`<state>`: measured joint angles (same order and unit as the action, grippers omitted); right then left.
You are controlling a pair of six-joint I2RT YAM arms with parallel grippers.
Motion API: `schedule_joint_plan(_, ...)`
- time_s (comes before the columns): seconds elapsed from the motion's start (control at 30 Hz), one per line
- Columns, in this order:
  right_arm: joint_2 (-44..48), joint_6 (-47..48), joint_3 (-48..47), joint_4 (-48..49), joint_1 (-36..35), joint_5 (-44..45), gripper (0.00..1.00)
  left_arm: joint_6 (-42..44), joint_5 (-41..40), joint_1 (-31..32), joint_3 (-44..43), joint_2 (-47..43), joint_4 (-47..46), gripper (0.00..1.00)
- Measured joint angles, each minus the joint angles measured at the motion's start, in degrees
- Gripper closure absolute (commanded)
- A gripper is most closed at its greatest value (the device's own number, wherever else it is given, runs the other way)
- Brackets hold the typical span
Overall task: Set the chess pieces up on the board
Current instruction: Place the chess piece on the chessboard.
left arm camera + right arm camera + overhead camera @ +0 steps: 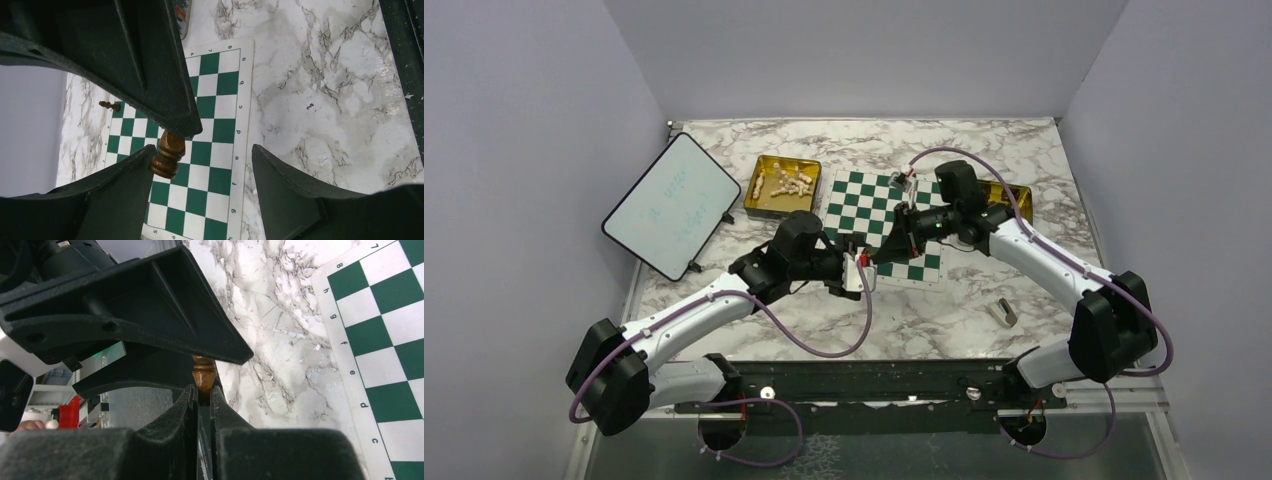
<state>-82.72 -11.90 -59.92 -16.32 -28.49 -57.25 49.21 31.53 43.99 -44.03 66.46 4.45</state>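
Brown chess piece [167,152] sits clenched in right gripper [202,390], between fingers of released left gripper [204,148]

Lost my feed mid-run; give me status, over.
Right gripper shut on brown chess piece above the board. Left gripper open around it. Nothing in the way.

Green-and-white chequered board [864,205]; brown chess piece [167,152]; grey-veined marble table [924,320].

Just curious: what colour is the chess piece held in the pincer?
The piece is glossy brown, clearest in the left wrist view.
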Motion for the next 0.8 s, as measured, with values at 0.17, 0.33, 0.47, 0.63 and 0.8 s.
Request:
schedule_joint_plan(0.17,0.0,0.0,0.0,-0.1,-0.3,-0.5,0.92,0.7,-0.3,1.3,0.0,0.1,0.1,0.39)
schedule_joint_plan(0.33,0.0,0.0,0.0,-0.5,-0.4,-0.4,0.92,1.0,-1.6,1.7,0.0,0.0,-0.1,0.53)
schedule_joint_plan(0.47,0.0,-0.1,0.0,-1.2,-0.7,-0.1,0.92,1.0,-2.9,2.0,0.0,-0.3,-0.2,0.62)
schedule_joint_plan(0.63,1.7,-1.9,0.0,-0.9,-1.2,3.0,0.89,-0.9,-4.7,2.2,-0.1,-0.8,-1.2,0.72)
schedule_joint_plan(0.8,6.1,-8.1,2.4,3.6,-1.2,7.9,0.88,-7.3,-6.1,2.2,-0.9,-0.9,-3.7,0.78)
